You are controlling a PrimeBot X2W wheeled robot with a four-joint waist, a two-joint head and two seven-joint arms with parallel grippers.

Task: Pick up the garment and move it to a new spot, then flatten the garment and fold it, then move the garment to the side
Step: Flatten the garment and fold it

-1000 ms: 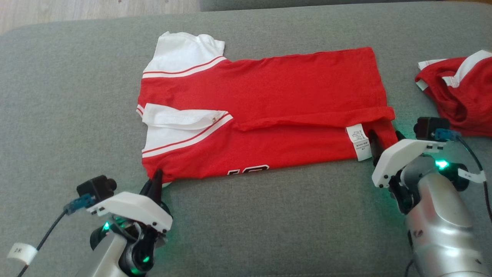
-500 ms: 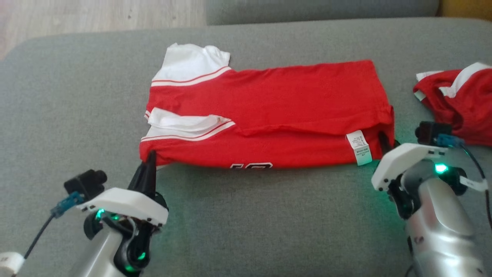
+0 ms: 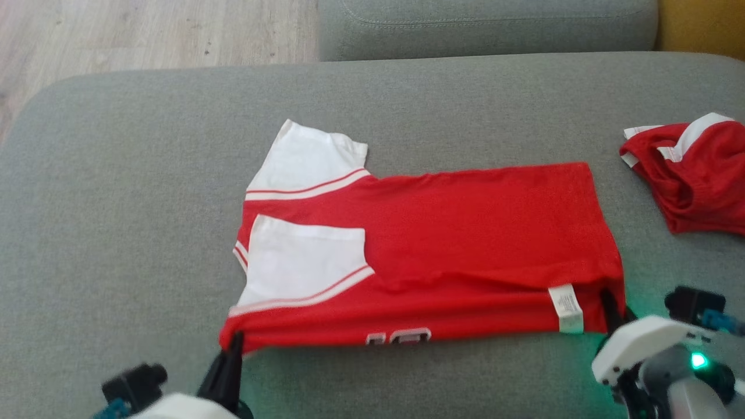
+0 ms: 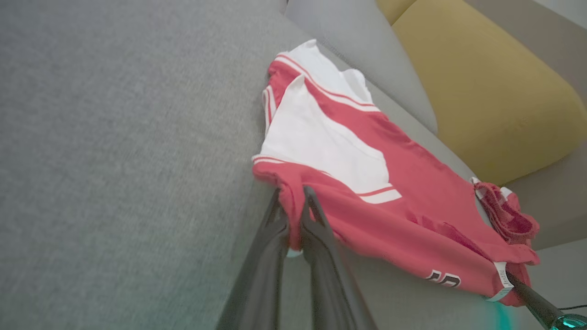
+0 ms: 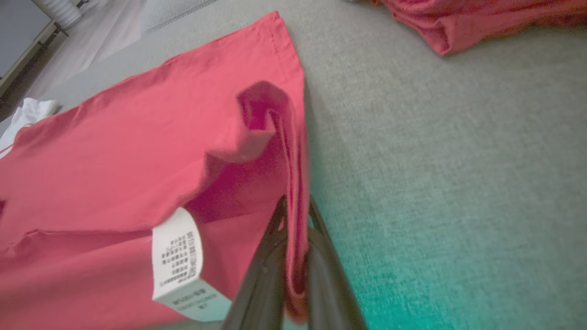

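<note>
Garment (image 3: pixel 454 233) lies on the grey cushion (image 3: pixel 116 203), partly folded, sleeves toward 9 o'clock. Our right gripper (image 3: pixel 608 302) has just clamped the hem corner at 4 o'clock, joining our left gripper (image 3: pixel 234 343), pinched on the shoulder corner at 7. With both near corners held, we judge the next fold can start. A red bundle (image 3: pixel 692 174) at 2 o'clock lies apart; nothing blocks us toward 12.

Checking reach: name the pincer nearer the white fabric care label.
Right. The right pincer grips the red jersey hem beside the white label; left pincer grips the opposite sleeve-end corner.
</note>
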